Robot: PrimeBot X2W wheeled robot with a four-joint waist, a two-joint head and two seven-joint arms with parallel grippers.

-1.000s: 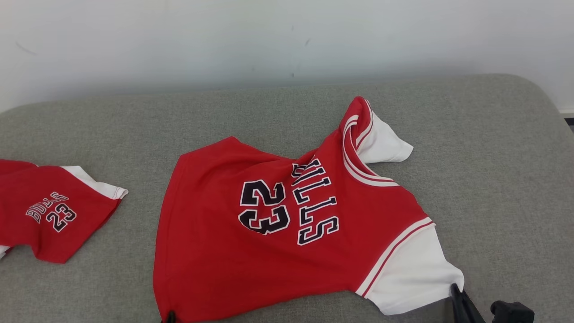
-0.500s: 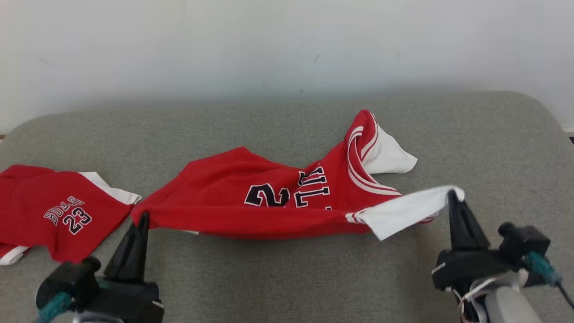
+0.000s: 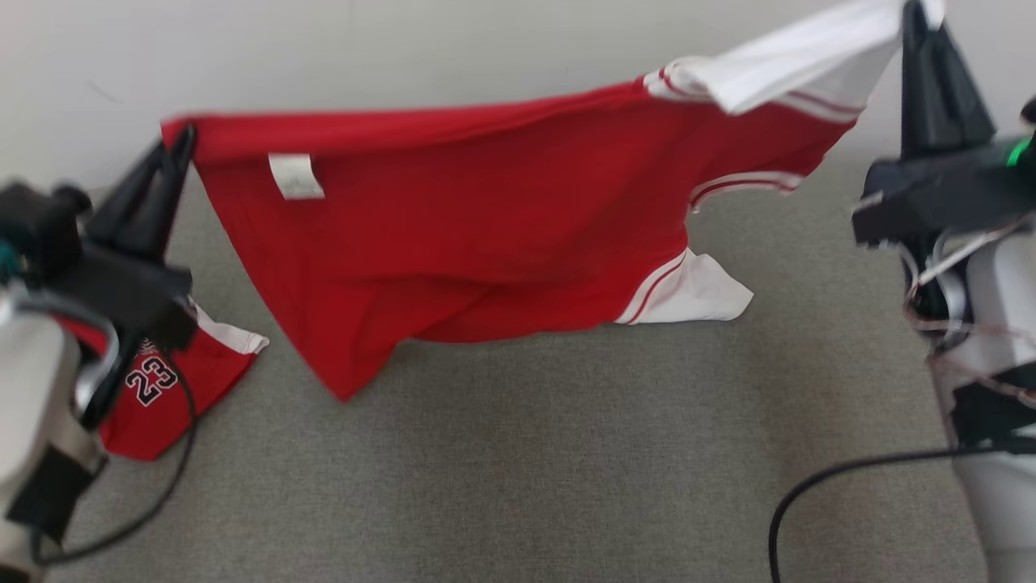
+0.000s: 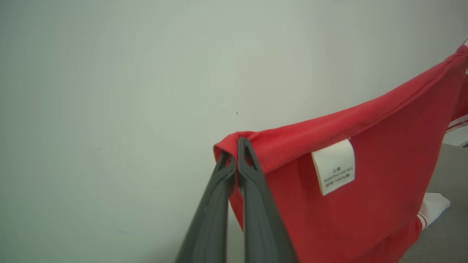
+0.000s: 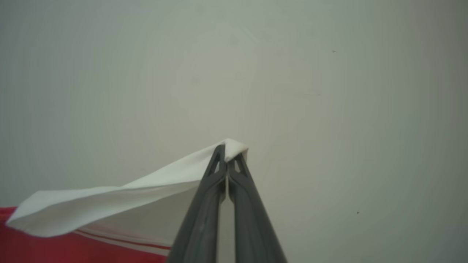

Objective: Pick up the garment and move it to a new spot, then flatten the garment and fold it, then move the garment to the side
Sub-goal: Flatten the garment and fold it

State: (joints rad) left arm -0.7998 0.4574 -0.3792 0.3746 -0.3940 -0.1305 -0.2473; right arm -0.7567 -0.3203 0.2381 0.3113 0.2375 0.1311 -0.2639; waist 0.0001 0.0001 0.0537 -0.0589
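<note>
The garment point(image 3: 469, 227) is a red jersey with white sleeves, hanging stretched in the air between both grippers, its plain inner side with a white label toward the head camera. My left gripper point(image 3: 188, 134) is shut on the red hem corner point(image 4: 234, 146) at the left. At the upper right my right gripper point(image 3: 914, 10) is shut on the tip of a white sleeve point(image 5: 230, 146). The jersey's lower corner and its other white sleeve point(image 3: 696, 295) hang down close to the grey surface point(image 3: 526, 453).
A second red garment printed with 23 point(image 3: 166, 380) lies on the grey padded surface at the left, partly behind my left arm. A pale wall point(image 3: 405, 48) stands behind. A black cable point(image 3: 842, 474) loops at the lower right.
Both grippers have risen steeply with the jersey, lifting it from the surface until it hangs spread in the air. The head camera's view has shifted too.
</note>
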